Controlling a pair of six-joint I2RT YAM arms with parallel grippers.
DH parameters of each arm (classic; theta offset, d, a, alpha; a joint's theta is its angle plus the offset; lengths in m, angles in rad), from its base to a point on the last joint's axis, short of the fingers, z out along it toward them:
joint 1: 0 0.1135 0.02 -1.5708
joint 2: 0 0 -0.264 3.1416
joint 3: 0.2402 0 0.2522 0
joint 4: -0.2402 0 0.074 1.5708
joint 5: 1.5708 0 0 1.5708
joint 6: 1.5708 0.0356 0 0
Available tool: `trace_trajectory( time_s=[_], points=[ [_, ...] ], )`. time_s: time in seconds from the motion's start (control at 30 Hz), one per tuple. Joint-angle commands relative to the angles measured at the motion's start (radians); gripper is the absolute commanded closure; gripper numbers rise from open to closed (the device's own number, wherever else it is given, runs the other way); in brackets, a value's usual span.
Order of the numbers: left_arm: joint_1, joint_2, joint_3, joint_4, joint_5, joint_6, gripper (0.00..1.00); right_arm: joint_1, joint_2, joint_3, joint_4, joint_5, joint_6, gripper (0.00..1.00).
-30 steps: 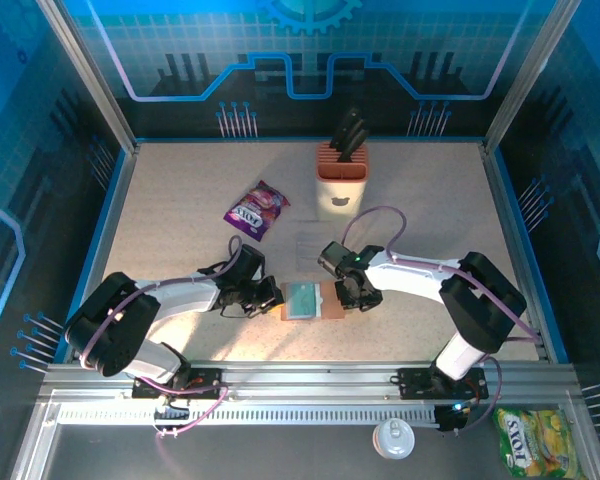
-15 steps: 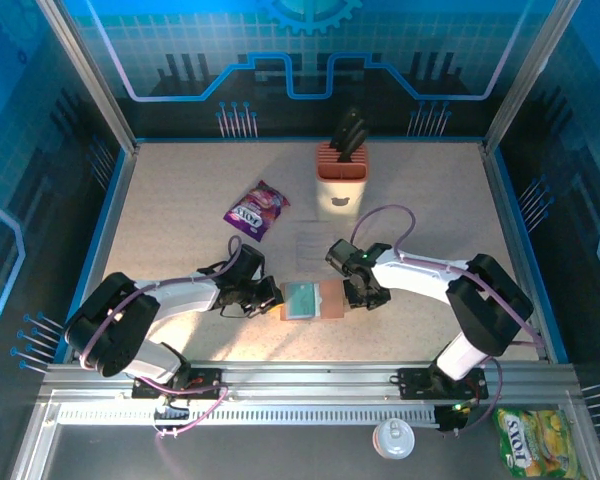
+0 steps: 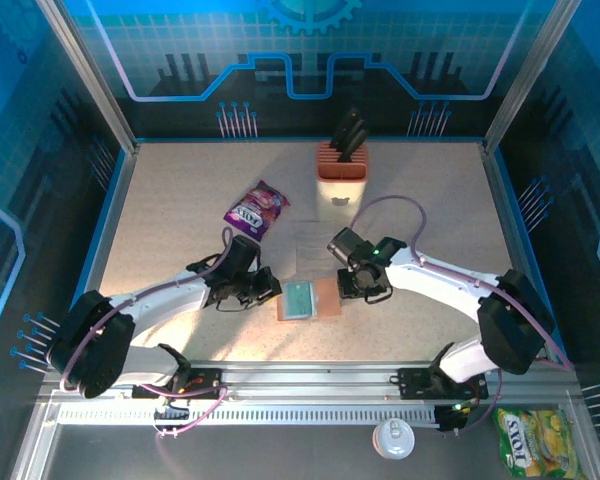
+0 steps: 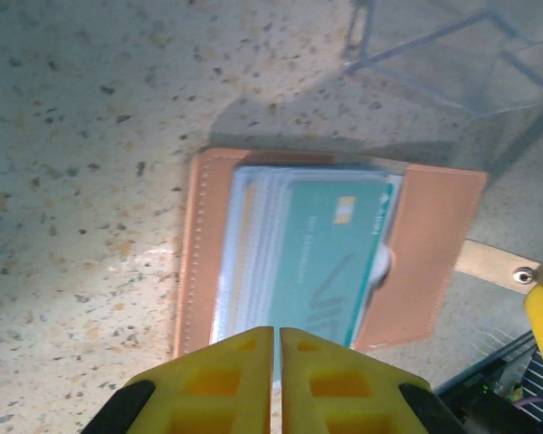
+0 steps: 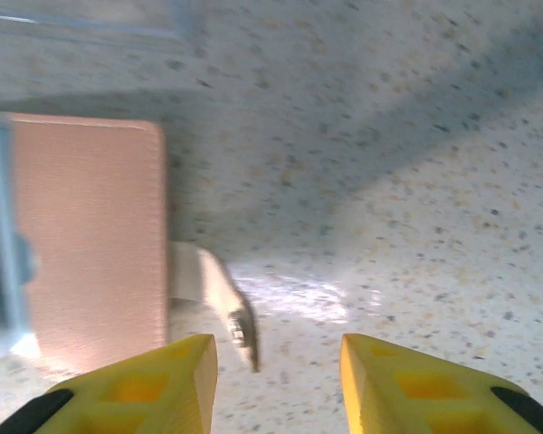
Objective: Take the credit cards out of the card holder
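The brown card holder (image 3: pixel 327 297) lies open on the table between my two grippers. The teal credit cards (image 3: pixel 299 300) sit stacked in its left half. In the left wrist view the cards (image 4: pixel 330 258) fan out of the holder (image 4: pixel 430 253), the top one with a small tan patch. My left gripper (image 4: pixel 277 357) is shut, its tips over the cards' near edge; a pinch on a card cannot be made out. My right gripper (image 5: pixel 276 362) is open just right of the holder (image 5: pixel 90 235). The holder's snap strap (image 5: pixel 219 298) lies between its fingers, close to the left one.
A clear plastic tray (image 3: pixel 312 243) lies just behind the holder. A purple snack packet (image 3: pixel 257 209) sits further back on the left, and a cream-and-orange knife block (image 3: pixel 341 172) at the back. Off the table in front are a yellow packet (image 3: pixel 528 440) and a white lid (image 3: pixel 393 437).
Both arms have lifted higher over the table. My right gripper has moved slightly back and opened a little. The left gripper has edged back too. The holder has barely shifted.
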Motion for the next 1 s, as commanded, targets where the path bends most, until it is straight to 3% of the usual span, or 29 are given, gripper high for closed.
trace_trajectory(
  time_s=[0.0, 0.67, 0.97],
  points=[
    [0.005, -0.027, 0.013, -0.029, 0.013, 0.007, 0.88, 0.026, -0.011, 0.039, -0.004, -0.054, -0.016, 0.59],
    [-0.120, 0.099, 0.057, 0.097, 0.004, -0.051, 0.89, 0.062, 0.069, 0.000, 0.292, -0.324, 0.008, 0.58],
    [-0.129, 0.152, 0.046, 0.109, -0.012, -0.052, 0.90, 0.046, 0.100, -0.044, 0.415, -0.408, 0.000, 0.56]
  ],
)
